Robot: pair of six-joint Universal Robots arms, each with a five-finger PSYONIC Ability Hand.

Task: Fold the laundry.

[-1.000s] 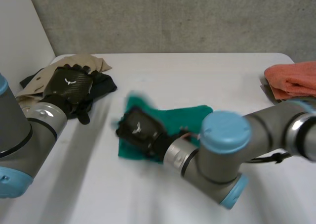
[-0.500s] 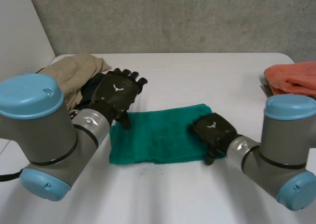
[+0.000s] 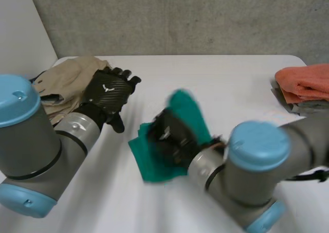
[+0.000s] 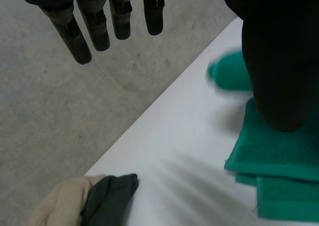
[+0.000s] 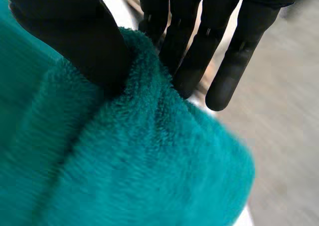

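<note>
A green towel lies near the middle of the white table. My right hand is shut on one end of it: in the right wrist view the thumb and fingers pinch the green towel. That end is raised over the rest of the towel. My left hand hovers open to the towel's left, off the cloth. In the left wrist view its fingers are straight, and the green towel lies doubled beyond the thumb.
A heap of beige and dark clothes sits at the table's back left, also seen as beige and dark clothes. A folded orange towel rests at the right edge. A grey wall stands behind the table.
My right hand has closed on the towel's right end and swung it up and leftwards over the cloth. My left hand has drawn back to the left, off the towel.
</note>
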